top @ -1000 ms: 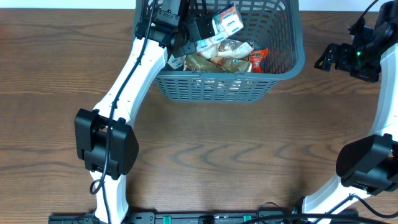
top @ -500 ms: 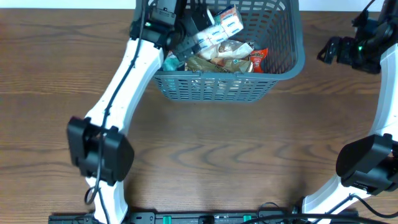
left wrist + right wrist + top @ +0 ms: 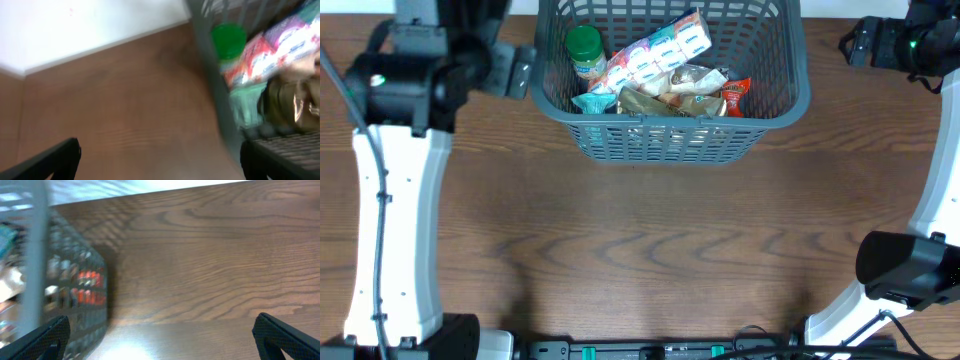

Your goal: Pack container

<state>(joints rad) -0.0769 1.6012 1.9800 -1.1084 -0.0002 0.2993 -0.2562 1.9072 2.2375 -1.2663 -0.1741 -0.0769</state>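
Locating container [image 3: 670,142]: far middle of tabletop [image 3: 650,250], long axis left-right, groceries [image 3: 660,75] inside. Left claw [image 3: 520,73] just beside left wall, spread, empty, container to its right. Right claw [image 3: 852,40] near right wall, spread, empty, slightly farther.

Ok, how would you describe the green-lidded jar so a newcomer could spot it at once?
Find the big dark grey lattice basket at the far middle of the wooden table. Look in its left end: the jar sits there lid up, beside a pink-and-white multipack. It is the only round thing with a bright green lid; none of the packets around it has one.
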